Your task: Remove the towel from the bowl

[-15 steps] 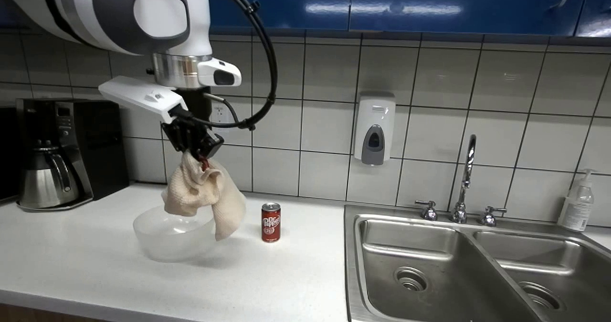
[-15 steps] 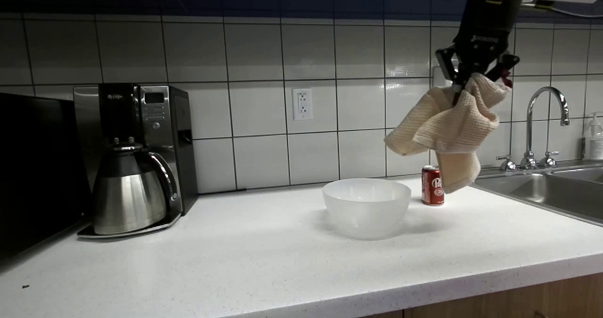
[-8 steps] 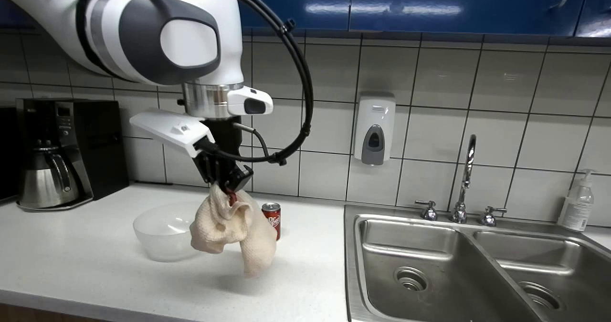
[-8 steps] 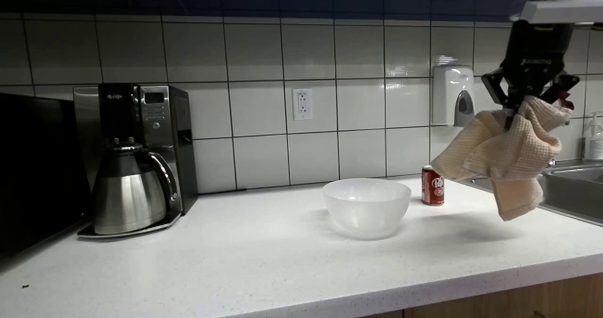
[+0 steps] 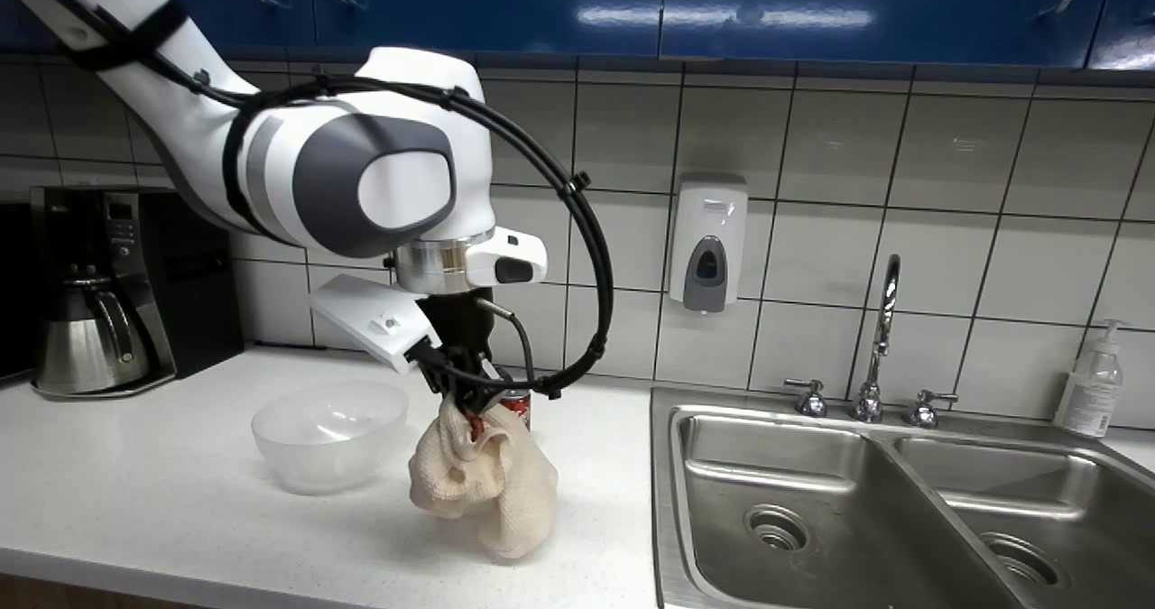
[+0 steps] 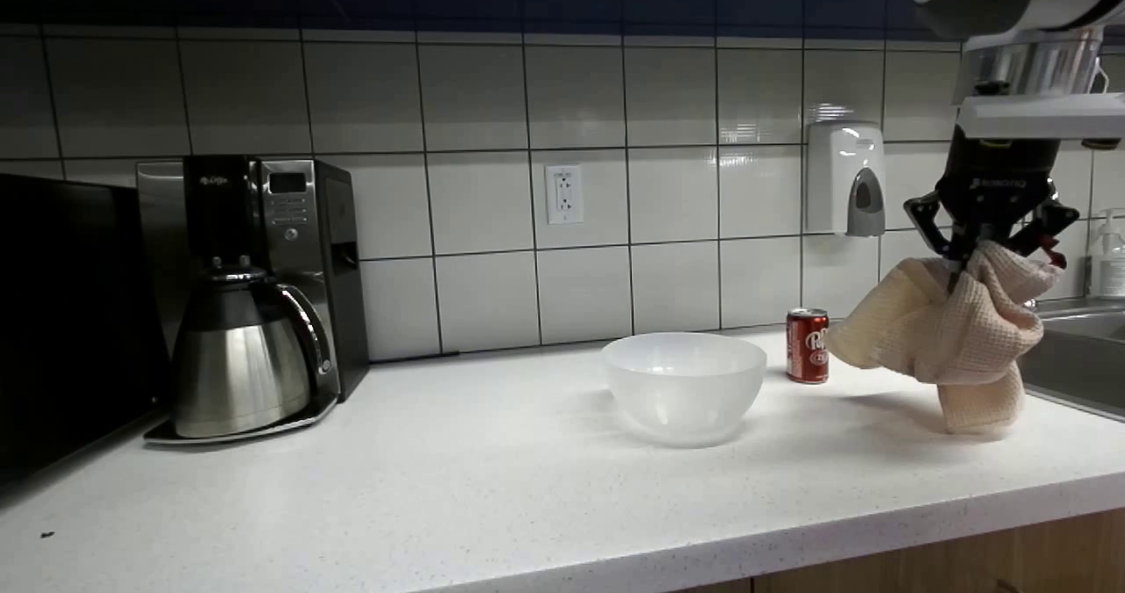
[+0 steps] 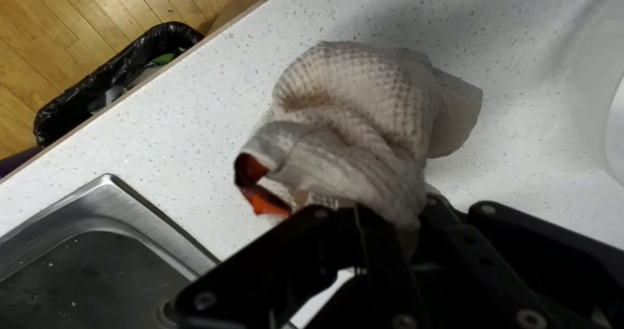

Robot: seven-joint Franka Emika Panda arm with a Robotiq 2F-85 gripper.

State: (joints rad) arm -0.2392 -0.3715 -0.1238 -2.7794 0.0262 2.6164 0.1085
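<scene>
Wrist view: Robotiq gripper [image 7: 412, 222] is clamped on one bunched fold of waffle-weave towel [image 7: 360, 90]; the rest droops below it, since that pinch catches only part of the cloth. Frosted bowl [image 6: 685, 404] stands apart, to the gripper's side, no towel inside. Low hold over the countertop [image 6: 439, 488] probably serves set-down; cannot tell whether the towel touches it.

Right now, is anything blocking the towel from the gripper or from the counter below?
Nothing visible. The gripper is closed on the towel, which hangs outside the bowl. No object shows between the towel and the counter, though I can't tell whether they touch. The red can stands to one side.
</scene>
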